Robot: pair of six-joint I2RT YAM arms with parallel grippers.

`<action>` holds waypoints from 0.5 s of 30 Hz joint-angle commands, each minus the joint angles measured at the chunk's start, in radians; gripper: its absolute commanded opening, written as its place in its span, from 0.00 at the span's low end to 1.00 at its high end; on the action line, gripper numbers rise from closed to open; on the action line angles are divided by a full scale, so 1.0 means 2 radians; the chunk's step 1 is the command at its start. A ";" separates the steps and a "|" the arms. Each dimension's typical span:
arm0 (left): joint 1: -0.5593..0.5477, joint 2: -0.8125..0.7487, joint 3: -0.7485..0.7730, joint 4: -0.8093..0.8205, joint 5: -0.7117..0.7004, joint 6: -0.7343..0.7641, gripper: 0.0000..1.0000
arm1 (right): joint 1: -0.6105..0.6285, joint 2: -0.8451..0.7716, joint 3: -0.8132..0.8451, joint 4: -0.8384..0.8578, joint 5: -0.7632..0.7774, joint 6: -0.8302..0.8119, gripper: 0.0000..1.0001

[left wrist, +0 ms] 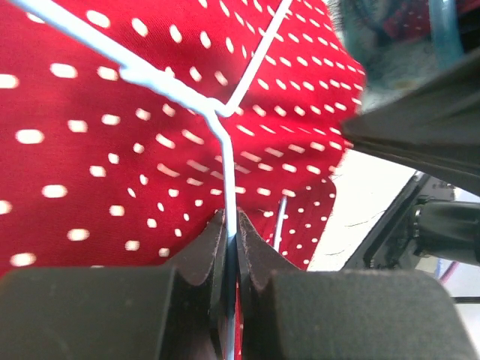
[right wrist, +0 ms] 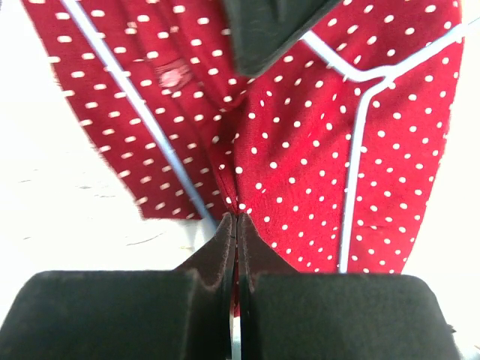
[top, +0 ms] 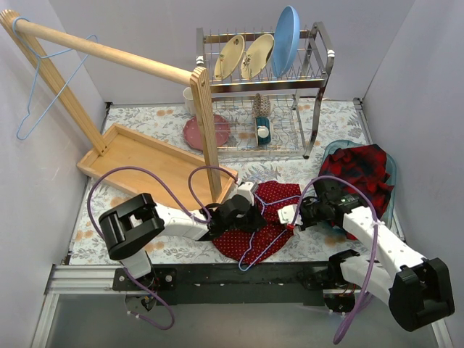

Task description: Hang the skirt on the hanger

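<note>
Left wrist view shows my left fingers (left wrist: 196, 259) pinched shut on the hanger (left wrist: 219, 114) wire, while my right fingers (right wrist: 206, 251) clamp the skirt (top: 272, 196) hem. The skirt lies on the tabletop (top: 319, 145) with the hanger on top, so I judge it is not yet threaded on.

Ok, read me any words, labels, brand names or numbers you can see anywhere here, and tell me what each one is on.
No readable text in any view.
The skirt shows only white dots, with no label or tag showing.
The wire hanger lying on it, the dish rack and the plaid shirt show no print, brand or number.
</note>
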 commanded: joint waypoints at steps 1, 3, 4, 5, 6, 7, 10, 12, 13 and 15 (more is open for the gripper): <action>0.010 -0.036 -0.008 -0.033 -0.036 0.020 0.00 | 0.004 -0.016 0.034 -0.095 0.012 0.007 0.01; 0.010 -0.041 -0.008 -0.046 -0.047 0.028 0.00 | 0.004 -0.027 0.029 -0.104 0.028 0.009 0.01; 0.010 -0.046 -0.008 -0.051 -0.049 0.032 0.00 | 0.004 -0.041 0.025 -0.099 0.045 0.013 0.01; 0.010 -0.050 -0.009 -0.058 -0.051 0.035 0.00 | 0.004 -0.049 0.019 -0.093 0.054 0.017 0.01; 0.010 -0.053 -0.009 -0.063 -0.052 0.043 0.00 | 0.004 -0.061 0.008 -0.080 0.075 0.024 0.01; 0.010 -0.062 -0.010 -0.067 -0.052 0.048 0.00 | 0.004 -0.066 0.003 -0.073 0.087 0.028 0.01; 0.010 -0.084 -0.015 -0.083 -0.050 0.063 0.00 | 0.003 -0.075 -0.010 -0.065 0.114 0.037 0.01; 0.010 -0.094 -0.016 -0.104 -0.051 0.071 0.00 | 0.002 -0.078 -0.010 -0.071 0.114 0.039 0.01; 0.011 -0.098 -0.016 -0.111 -0.052 0.078 0.00 | 0.001 -0.080 -0.007 -0.079 0.111 0.041 0.01; 0.012 -0.108 -0.023 -0.124 -0.056 0.084 0.00 | 0.001 -0.086 -0.004 -0.089 0.102 0.040 0.01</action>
